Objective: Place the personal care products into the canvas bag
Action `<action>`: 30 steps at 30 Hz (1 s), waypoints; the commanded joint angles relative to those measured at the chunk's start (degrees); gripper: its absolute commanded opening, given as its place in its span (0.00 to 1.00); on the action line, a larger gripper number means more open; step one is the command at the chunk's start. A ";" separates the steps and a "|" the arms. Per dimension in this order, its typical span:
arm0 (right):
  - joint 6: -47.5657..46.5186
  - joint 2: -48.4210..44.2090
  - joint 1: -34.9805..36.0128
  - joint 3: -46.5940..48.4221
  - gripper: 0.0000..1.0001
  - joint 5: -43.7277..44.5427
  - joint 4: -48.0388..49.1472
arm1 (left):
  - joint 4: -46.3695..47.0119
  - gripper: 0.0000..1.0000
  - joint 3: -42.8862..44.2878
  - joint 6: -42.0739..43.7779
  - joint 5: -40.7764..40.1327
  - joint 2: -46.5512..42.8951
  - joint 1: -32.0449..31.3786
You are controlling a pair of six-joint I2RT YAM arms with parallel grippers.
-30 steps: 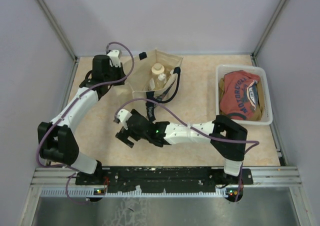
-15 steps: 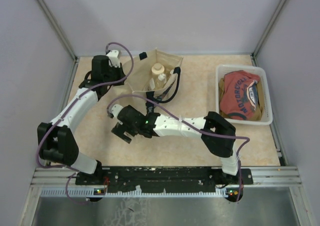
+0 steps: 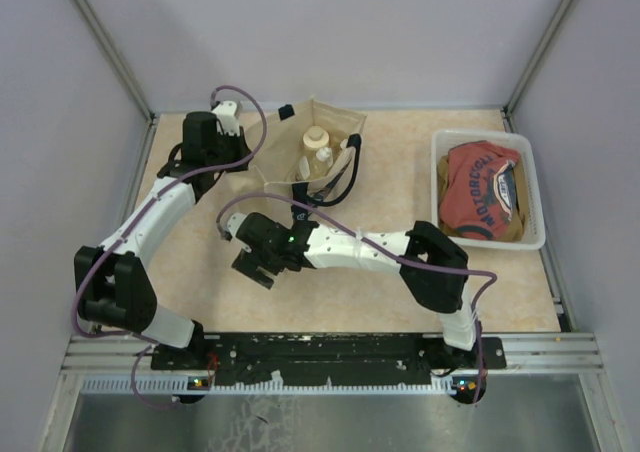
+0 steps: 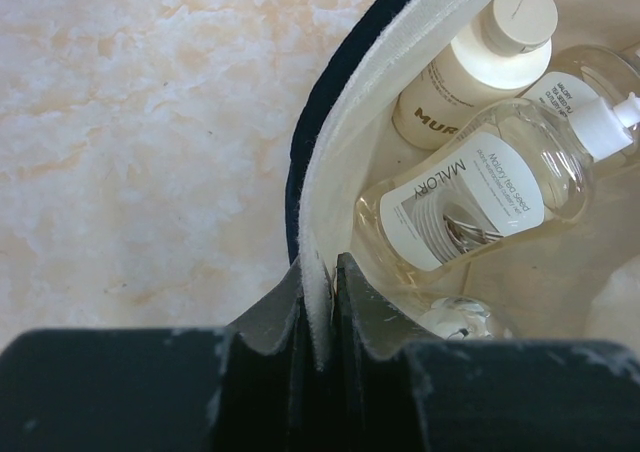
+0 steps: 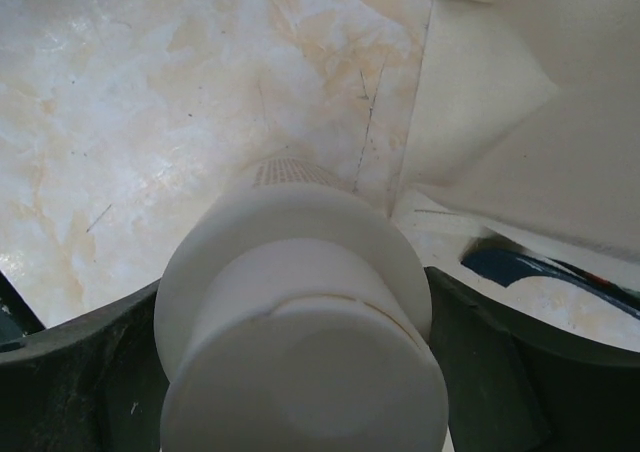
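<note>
The canvas bag (image 3: 322, 162) stands open at the back centre, with several personal care products inside. In the left wrist view I see a cream bottle (image 4: 470, 62), an amber-liquid bottle (image 4: 470, 192) and a second clear bottle (image 4: 592, 72) in it. My left gripper (image 3: 257, 165) is shut on the bag's rim (image 4: 322, 197), its tips (image 4: 320, 297) pinching the cloth. My right gripper (image 3: 254, 263) is closing on a squat white cream jar (image 5: 300, 312), low over the table, in front and to the left of the bag. The bag's cloth (image 5: 500, 122) lies just right of the jar.
A white plastic tub (image 3: 536, 187) with a red shirt (image 3: 482, 187) stands at the right. A navy strap (image 3: 300, 217) of the bag lies on the table near my right wrist. Walls and frame posts close in the table at left, right and back.
My right arm has shifted slightly and its gripper has begun to close on the jar, its elbow drawing in. The left arm and the bag have not moved.
</note>
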 commanded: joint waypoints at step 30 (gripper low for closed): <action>-4.43 -0.55 -2.71 15.18 0.99 -0.24 -20.53 | 2.23 0.00 -0.71 0.82 0.78 -0.65 0.82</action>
